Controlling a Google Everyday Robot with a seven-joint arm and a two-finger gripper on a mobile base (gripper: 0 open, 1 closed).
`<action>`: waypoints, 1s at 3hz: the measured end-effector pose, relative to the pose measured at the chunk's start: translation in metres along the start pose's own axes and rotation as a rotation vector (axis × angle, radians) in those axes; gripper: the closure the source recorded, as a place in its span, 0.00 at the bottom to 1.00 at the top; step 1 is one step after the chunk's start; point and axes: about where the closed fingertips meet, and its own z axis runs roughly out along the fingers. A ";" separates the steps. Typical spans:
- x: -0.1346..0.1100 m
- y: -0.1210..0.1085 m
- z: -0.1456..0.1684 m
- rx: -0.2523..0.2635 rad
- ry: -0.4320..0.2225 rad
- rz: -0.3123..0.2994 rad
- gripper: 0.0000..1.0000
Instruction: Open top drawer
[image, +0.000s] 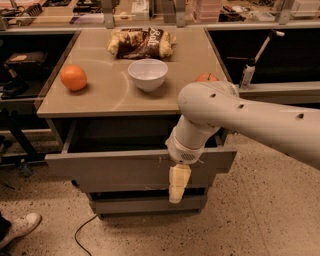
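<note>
The top drawer (115, 169) is pulled partly out of the cabinet under the tan counter. Its flat grey-brown front has small white scratches, and the dark inside shows behind it. My white arm reaches in from the right and bends down in front of the drawer. My gripper (178, 186) hangs with its yellowish fingers pointing down, in front of the drawer front's lower edge, right of centre. A narrower drawer (145, 204) sits below.
On the counter (110, 97) stand an orange (73, 77), a white bowl (147, 74), a chip bag (141, 42) and a reddish fruit (206, 77) partly behind my arm. A cable (82, 231) and a shoe (20, 227) lie on the floor at left.
</note>
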 end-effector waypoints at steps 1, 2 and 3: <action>-0.007 -0.013 0.010 0.010 -0.004 -0.030 0.00; -0.013 -0.022 0.023 0.010 -0.008 -0.056 0.00; -0.018 -0.023 0.038 -0.002 -0.008 -0.068 0.00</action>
